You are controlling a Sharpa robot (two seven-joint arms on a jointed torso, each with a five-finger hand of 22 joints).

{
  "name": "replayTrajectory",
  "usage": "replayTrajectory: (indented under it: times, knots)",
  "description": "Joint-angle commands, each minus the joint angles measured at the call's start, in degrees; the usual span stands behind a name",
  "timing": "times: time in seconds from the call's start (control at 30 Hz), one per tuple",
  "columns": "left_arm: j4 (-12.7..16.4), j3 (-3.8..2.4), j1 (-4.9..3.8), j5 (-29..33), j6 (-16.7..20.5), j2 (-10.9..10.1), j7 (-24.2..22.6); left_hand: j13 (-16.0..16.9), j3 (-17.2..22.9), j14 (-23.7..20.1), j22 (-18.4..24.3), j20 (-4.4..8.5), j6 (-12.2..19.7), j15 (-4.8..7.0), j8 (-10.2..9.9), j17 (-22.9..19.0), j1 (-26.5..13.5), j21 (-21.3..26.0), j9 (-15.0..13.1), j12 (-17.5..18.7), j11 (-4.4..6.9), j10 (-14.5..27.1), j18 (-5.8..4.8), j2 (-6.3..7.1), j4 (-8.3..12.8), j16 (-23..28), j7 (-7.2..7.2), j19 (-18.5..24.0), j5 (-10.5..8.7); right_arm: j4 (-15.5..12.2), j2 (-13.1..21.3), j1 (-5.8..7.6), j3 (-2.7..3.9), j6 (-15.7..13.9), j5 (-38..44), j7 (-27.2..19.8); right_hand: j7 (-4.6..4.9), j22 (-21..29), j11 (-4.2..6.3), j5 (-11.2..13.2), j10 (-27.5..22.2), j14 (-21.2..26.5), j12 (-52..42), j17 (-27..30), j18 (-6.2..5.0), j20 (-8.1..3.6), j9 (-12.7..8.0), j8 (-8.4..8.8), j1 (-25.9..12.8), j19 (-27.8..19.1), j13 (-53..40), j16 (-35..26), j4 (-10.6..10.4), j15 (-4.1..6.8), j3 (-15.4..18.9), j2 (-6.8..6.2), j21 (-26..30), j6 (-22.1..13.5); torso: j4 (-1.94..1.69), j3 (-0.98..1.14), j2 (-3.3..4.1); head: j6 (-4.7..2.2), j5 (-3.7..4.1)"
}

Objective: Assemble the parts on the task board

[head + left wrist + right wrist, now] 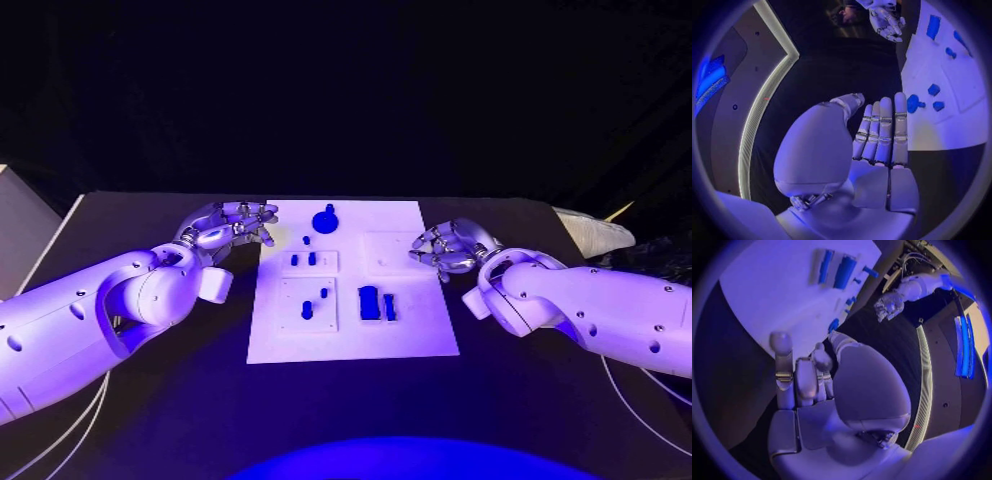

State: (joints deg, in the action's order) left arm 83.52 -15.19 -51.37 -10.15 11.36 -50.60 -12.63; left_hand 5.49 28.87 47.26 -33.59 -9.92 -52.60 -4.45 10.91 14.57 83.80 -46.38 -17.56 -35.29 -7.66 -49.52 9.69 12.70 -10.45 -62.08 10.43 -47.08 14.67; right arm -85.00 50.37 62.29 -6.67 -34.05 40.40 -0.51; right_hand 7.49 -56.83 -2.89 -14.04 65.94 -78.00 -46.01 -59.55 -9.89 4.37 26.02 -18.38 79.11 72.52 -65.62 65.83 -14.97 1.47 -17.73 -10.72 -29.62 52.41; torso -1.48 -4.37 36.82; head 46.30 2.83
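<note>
The white task board (pixel 353 335) lies in the middle of the black table. On it are a round blue part (pixel 326 217) at the far edge, small blue pegs (pixel 294 260) in the middle, and two longer blue blocks (pixel 369 302) towards the near right. My left hand (pixel 231 225) hovers beside the board's far left corner; its fingers (pixel 879 132) are stretched out side by side and hold nothing. My right hand (pixel 450 248) hangs at the board's right edge. Its fingers (pixel 804 380) are loosely bent and empty. The blue blocks (pixel 845 272) lie to the left of them and nearer to me.
Bare black table surrounds the board (pixel 954 120) on every side. A pale ribbed object (pixel 594 232) lies at the table's far right corner. A light-coloured panel (pixel 22 225) stands at the left edge.
</note>
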Motion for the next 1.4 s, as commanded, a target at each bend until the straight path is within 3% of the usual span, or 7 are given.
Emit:
replayTrajectory:
  times: [0.03, 0.63, 0.67, 0.83, 1.0, 1.03, 1.4]
  knots:
    - [-2.41, -0.06, -0.02, 2.28, 5.53, 1.68, -6.95, -1.6, 0.59, -3.14, 1.98, -0.91, -1.12, -0.98, 0.65, -2.4, -0.34, 3.95, -0.41, 3.55, -0.31, -1.73, 0.33, 0.15, -0.33, 6.27, -0.02, 3.12, -0.11, 4.78, -1.63, 0.45, 0.2, 1.58, -17.75, -15.0, 0.55, 7.11, -0.75, 0.91, -5.8, 6.68, 12.06, 12.97, -0.65, 0.84, -0.64, 0.37, 1.04, -1.96, 9.79, -15.12, -0.06, -0.86, -2.56, -0.47, 8.85, -1.56, 0.29, -0.51, -1.58, -0.98, -0.55]
    - [-12.29, -0.18, -0.08, 3.19, 9.65, 8.96, -12.18, -1.87, -8.6, -10.74, 25.62, -6.76, 4.46, -7.18, -4.41, -10.83, 1.2, 38.66, 3.54, 31.53, -4.34, -2.81, -1.52, -0.95, -2.88, 46.53, -2.81, 8.3, -0.24, 20.62, -10.41, 0.85, 1.21, 9.7, -24.5, -23.82, 4.2, 40.01, -6.07, 5.8, -6.79, 20.26, 39.19, 34.56, -0.7, 8.72, -6.32, 7.31, -0.11, -14.91, 54.35, -52.97, 3.82, -8.2, -8.2, -1.23, 25.98, -2.78, 0.65, 0.31, -3.79, -5.28, -2.22]
    - [-12.1, -0.12, -0.04, 2.83, 8.53, 8.68, -9.65, -5.49, -28.87, -47.26, 33.59, 9.92, 52.6, 4.45, -10.91, -14.57, -24.53, 46.38, 17.56, 35.29, 7.66, 49.52, -9.69, -12.7, 10.45, 62.08, -10.43, 47.08, -14.67, 20.28, -10.24, 0.88, 1.17, 6.28, -22.39, -20.13, -7.49, 56.83, 2.89, 14.04, -24.85, 37.86, 46.01, 59.55, 9.89, -4.37, -26.02, 18.38, -23.54, -32.3, 65.62, -65.83, 14.97, -1.47, 17.73, 10.72, 29.62, -52.41, 0.68, 0.07, -3.46, -4.81, -2.1]
    - [-11.02, 0.77, -0.55, 3.26, 9.94, 8.52, -10.09, -5.49, -28.87, -47.26, 33.59, 9.92, 52.6, 4.45, -10.91, -14.57, -32.16, 46.38, 17.56, 35.29, 7.66, 49.52, -9.69, -12.7, 10.45, 62.08, -10.43, 47.08, -14.67, 18.87, -9.98, 0.72, 1.48, 5.37, -23.4, -20.64, -7.49, 56.83, 2.89, 14.04, -65.94, 78.0, 46.01, 59.55, 9.89, -4.37, -26.02, 18.38, -31.24, -72.52, 65.62, -65.83, 14.97, -1.47, 17.73, 10.72, 29.62, -52.41, 0.76, 0.49, -3.68, -5.52, -2.18]
    - [-7.36, 3.8, -2.28, 4.7, 14.72, 7.98, -11.57, -5.49, -28.87, -47.26, 33.59, 9.92, 52.6, 4.45, -10.91, -14.57, -42.15, 46.38, 17.56, 35.29, 7.66, 49.52, -9.69, -12.7, 10.45, 62.08, -10.43, 47.08, -14.67, 14.08, -9.12, 0.14, 2.52, 2.26, -26.82, -22.38, -7.49, 56.83, 2.89, 14.04, -65.94, 78.0, 46.01, 59.55, 9.89, -4.37, -26.02, 18.38, -79.11, -72.52, 65.62, -65.83, 14.97, -1.47, 17.73, 10.72, 29.62, -52.41, 1.03, 1.94, -4.41, -7.91, -2.42]
    - [-6.41, 4.57, -2.72, 5.07, 15.95, 7.83, -11.95, -5.49, -28.87, -47.26, 33.59, 9.92, 52.6, 4.45, -10.91, -14.57, -83.8, 46.38, 17.56, 35.29, 7.66, 49.52, -9.69, -12.7, 10.45, 62.08, -10.43, 47.08, -14.67, 12.85, -8.9, 0.0, 2.79, 1.47, -27.69, -22.83, -7.49, 56.83, 2.89, 14.04, -65.94, 78.0, 46.01, 59.55, 9.89, -4.37, -26.02, 18.38, -79.11, -72.52, 65.62, -65.83, 14.97, -1.47, 17.73, 10.72, 29.62, -52.41, 1.1, 2.31, -4.6, -8.53, -2.49]
    - [4.97, 13.97, -8.1, 9.57, 30.83, 6.13, -16.57, -5.49, -28.87, -47.26, 33.59, 9.92, 52.6, 4.45, -10.91, -14.57, -83.8, 46.38, 17.56, 35.29, 7.66, 49.52, -9.69, -12.7, 10.45, 62.08, -10.43, 47.08, -14.67, -2.61, -6.1, -1.85, 6.16, -8.56, -38.73, -28.44, -7.49, 56.83, 2.89, 14.04, -65.94, 78.0, 46.01, 59.55, 9.89, -4.37, -26.02, 18.38, -79.11, -72.52, 65.62, -65.83, 14.97, -1.47, 17.73, 10.72, 29.62, -52.41, 1.48, 4.37, -5.64, -11.92, -2.83]
